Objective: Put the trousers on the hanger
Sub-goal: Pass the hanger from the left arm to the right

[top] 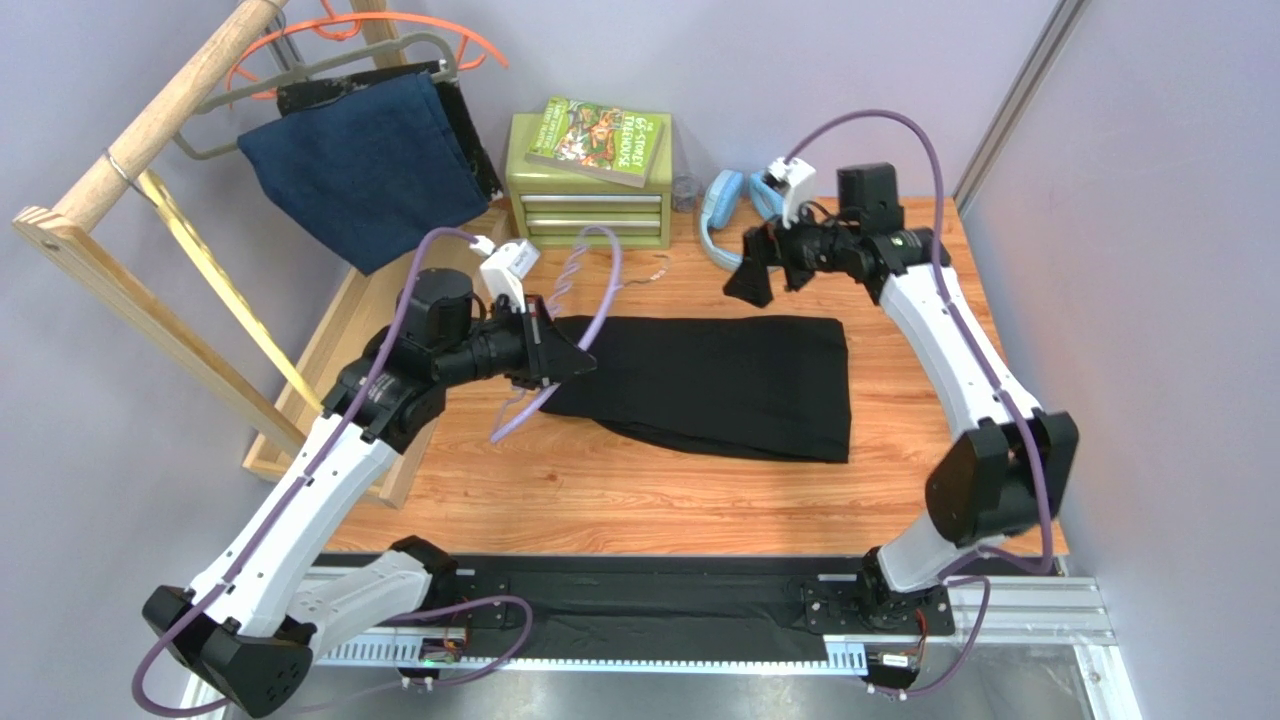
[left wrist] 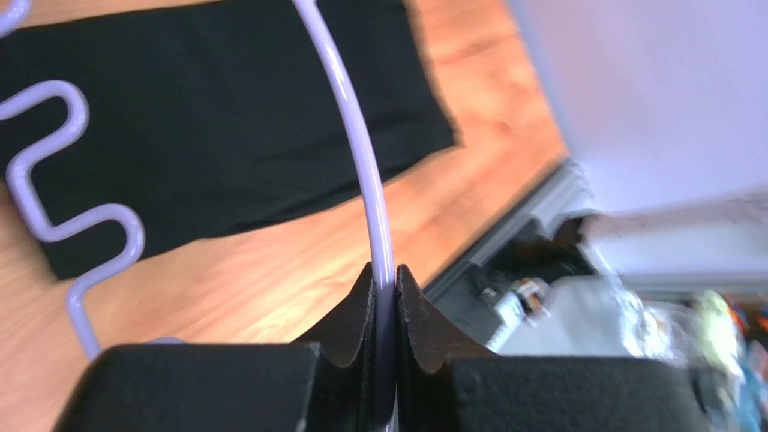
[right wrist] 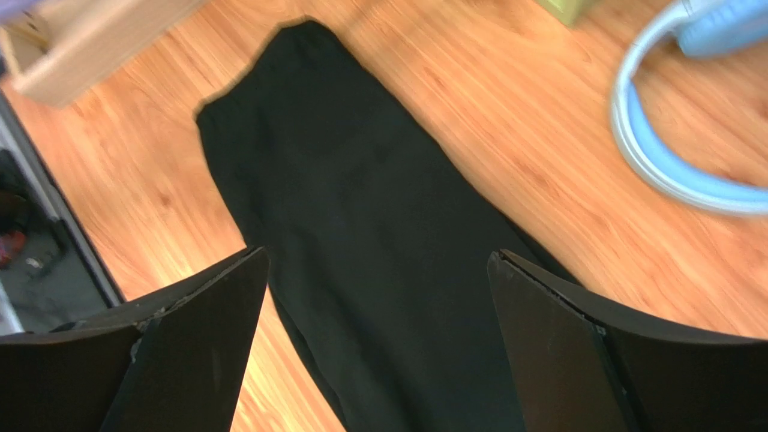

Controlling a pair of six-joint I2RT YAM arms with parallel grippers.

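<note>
On table — 1 trousers | 1 hanger pinched by left gripper

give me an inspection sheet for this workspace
surface: wooden table, no stains seen
job's things: black trousers flat on the table; lavender hanger held at its rod
clutter: green drawer box with a book on top; pale blue headphones; navy garment on wooden rack
grippers: left gripper shut on the hanger; right gripper open above the trousers
cables: purple cables looped along both arms
surroundings: plain pale walls
</note>
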